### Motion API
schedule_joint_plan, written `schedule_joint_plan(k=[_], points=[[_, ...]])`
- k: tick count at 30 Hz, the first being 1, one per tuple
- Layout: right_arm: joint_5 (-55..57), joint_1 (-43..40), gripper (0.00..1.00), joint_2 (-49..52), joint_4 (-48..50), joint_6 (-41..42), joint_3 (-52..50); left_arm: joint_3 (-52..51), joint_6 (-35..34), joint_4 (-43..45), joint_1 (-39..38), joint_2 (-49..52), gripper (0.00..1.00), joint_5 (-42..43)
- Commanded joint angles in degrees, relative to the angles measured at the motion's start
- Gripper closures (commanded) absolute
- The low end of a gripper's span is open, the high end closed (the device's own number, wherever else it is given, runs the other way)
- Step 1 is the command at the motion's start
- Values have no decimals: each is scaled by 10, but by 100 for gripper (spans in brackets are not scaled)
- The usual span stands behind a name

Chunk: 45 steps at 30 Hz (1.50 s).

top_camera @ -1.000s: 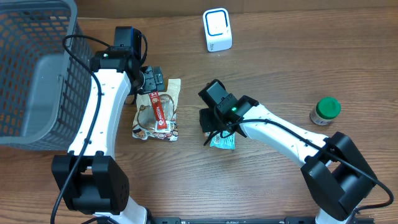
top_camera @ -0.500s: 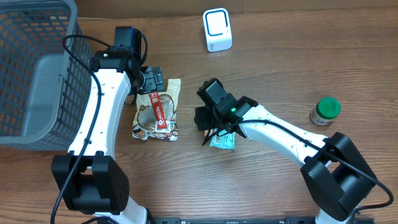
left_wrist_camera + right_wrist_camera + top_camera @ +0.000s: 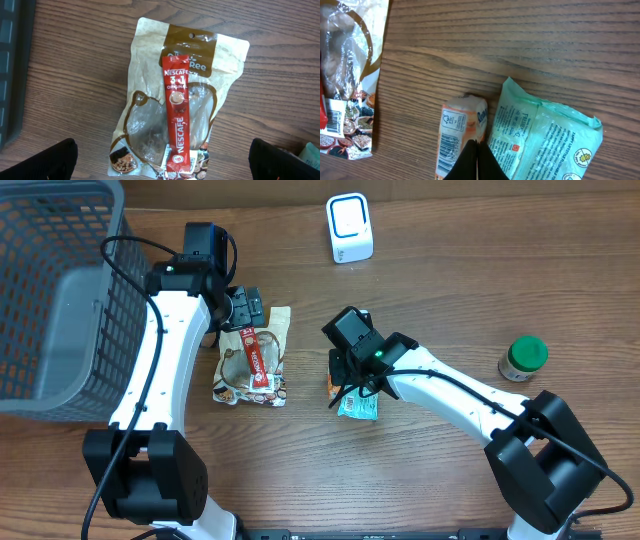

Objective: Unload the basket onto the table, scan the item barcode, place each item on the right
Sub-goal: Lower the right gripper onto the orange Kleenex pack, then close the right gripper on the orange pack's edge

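Watching the right hand (image 3: 476, 156), I see its fingers go from half apart a moment ago to fully together. The tips meet at the seam where the orange packet (image 3: 454, 145) lies against the green pack (image 3: 545, 135). I cannot tell whether they pinch the packet's edge or nothing at all. Closed this tight, I judge it a thin grip at best, so a lift is not secured. The packet sits near the middle of the desk (image 3: 450, 270) with its barcode facing up, well apart from the scanner at the far edge. The left hand (image 3: 167, 162) hangs wide open and empty above the brown snack bag (image 3: 145, 110).

The wooden desk carries the grey mesh basket (image 3: 40, 240) at the left, the snack bag, the green-lidded jar (image 3: 524, 357) at the right, and the Nescafé stick (image 3: 177, 120) lying on the bag. Nothing of the room beyond the desk shows.
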Motion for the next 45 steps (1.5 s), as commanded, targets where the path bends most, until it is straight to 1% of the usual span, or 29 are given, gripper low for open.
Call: schedule_joint_plan(k=[1, 7, 11, 14, 17, 19, 26, 30, 34, 36, 38, 41, 45], points=[[17, -1, 96, -5, -5, 20, -4, 8, -5, 0, -1, -12, 0, 3], [17, 4, 96, -5, 5, 42, -27, 8, -6, 0, -1, -12, 0, 3], [13, 9, 96, -5, 27, 42, -49, 8, -5, 0, -1, -12, 0, 3], [-24, 13, 96, -5, 52, 37, -59, 8, -5, 0, -1, -12, 0, 3], [-76, 19, 96, -5, 78, 5, -59, 8, -5, 0, -1, -12, 0, 3], [-91, 23, 96, -5, 93, -7, -59, 8, -5, 0, -1, -12, 0, 3], [-90, 37, 96, -5, 111, -8, -59, 8, -5, 0, -1, -12, 0, 3], [-89, 37, 95, -5, 120, -23, -59, 8, -5, 0, -1, -12, 0, 3], [-68, 37, 95, -5, 133, -18, -59, 8, -5, 0, -1, -12, 0, 3], [-54, 35, 86, -5, 146, -18, -59, 8, -6, 0, -1, -12, 0, 3], [-42, 35, 84, -5, 155, -12, -59, 8, -5, 0, -1, -12, 0, 3], [-19, 35, 82, -5, 160, 26, -59, 8, -6, 0, -1, -12, 0, 3], [-12, 35, 72, -5, 163, 54, -59, 8, -5, 0, -1, -12, 0, 3]])
